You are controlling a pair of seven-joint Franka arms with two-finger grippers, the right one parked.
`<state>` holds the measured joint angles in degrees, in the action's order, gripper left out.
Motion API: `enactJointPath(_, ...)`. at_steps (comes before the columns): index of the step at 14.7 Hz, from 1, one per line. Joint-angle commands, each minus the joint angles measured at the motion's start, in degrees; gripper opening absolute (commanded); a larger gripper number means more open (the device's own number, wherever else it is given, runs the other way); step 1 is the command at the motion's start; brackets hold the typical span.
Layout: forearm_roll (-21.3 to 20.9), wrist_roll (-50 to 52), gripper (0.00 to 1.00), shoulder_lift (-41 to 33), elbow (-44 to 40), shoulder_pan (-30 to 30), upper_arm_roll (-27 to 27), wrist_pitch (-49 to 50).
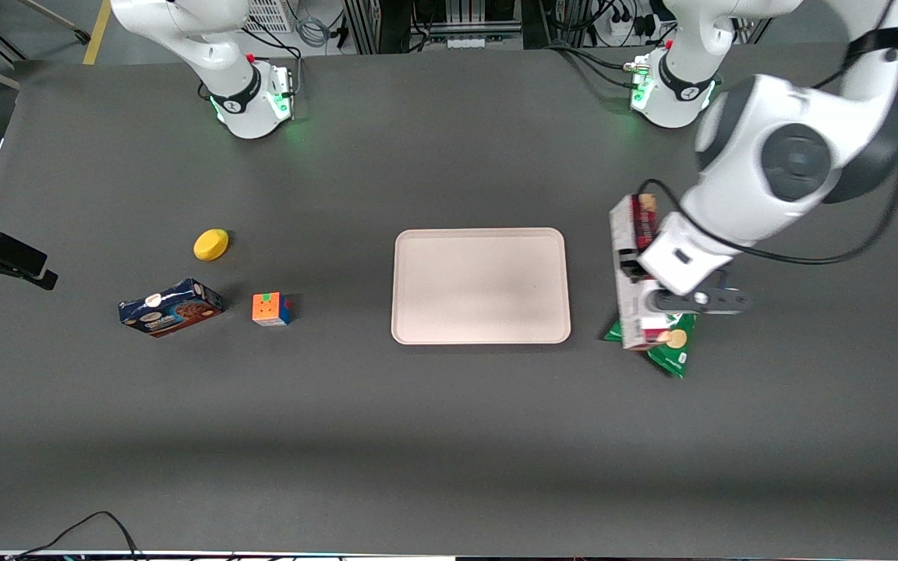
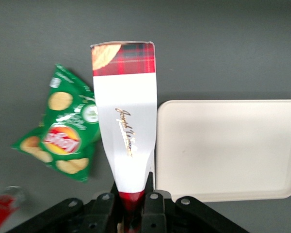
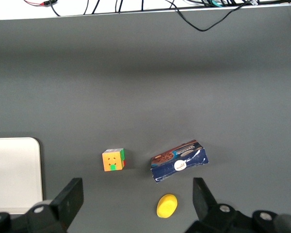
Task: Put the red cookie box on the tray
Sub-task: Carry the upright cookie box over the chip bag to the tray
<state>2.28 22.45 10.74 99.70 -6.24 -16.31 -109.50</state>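
1. One long, narrow cardboard red cookie box [image 2: 125, 121], plaid-ended with a white label, sits clamped in the claw [image 2: 134, 196] above the dark matte worktop [image 1: 449, 436], beside the tray [image 1: 482, 285].
2. Smooth, pale, round-cornered and low-rimmed, the tray lies bare.
3. Crinkly green chip bag [image 2: 63, 141] lies partly hidden under the box.
4. Box's gripped end is cut off from view.

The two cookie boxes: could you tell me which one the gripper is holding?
The red cookie box, clamped in the left gripper beside the tray. The dark blue cookie box lies untouched toward the parked arm's end.
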Motion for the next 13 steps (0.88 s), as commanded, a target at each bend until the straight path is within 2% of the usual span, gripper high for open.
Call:
enactJointPath(1, -3.06, 9.78, 0.00, -0.64, 10.48, 0.17, -5.82, -13.51)
enactJointPath(4, -4.21, 13.92, 0.00, 0.68, 18.66, -0.09, -8.20, -25.12)
enactJointPath(8, -10.70, 20.16, 0.00, 4.54, 19.74, -1.50, -8.91, -26.56)
enactJointPath(10, -12.55, 23.06, 0.00, 6.82, 19.74, -2.37, -9.35, -29.01)
enactJointPath(13, -13.09, 23.51, 0.00, 9.20, 19.74, -2.99, -9.35, -31.56)
